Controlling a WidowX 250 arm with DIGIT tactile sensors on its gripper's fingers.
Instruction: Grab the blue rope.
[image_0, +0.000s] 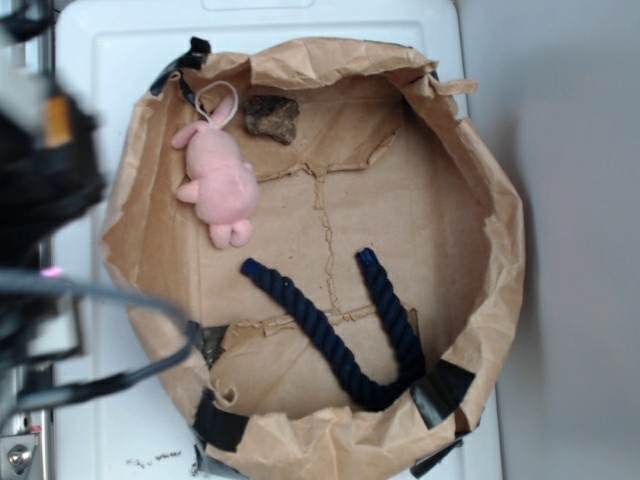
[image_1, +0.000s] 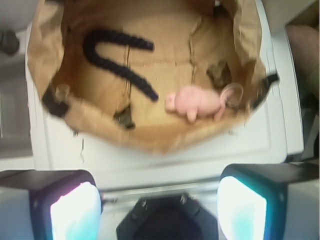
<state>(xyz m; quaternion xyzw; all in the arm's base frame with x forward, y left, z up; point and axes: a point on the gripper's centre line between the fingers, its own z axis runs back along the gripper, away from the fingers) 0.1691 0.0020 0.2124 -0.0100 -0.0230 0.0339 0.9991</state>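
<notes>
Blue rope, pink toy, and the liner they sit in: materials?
Blue rope: twisted fibre strands, matte navy, likely cotton or synthetic; the spiral lay shows along both legs. Pink toy: soft plush fabric, fuzzy surface, with a thin loop at the head. Liner: brown kraft paper bag, creased and torn at the rolled rim.

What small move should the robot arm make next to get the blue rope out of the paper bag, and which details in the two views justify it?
Probably move the end effector forward over the paper bag, toward the blue rope. The wrist view shows the fingers wide apart and outside the bag's rim, holding nothing. The rope lies in a U on the bag floor, apart from the pink plush toy, so a straight approach looks open.
</notes>
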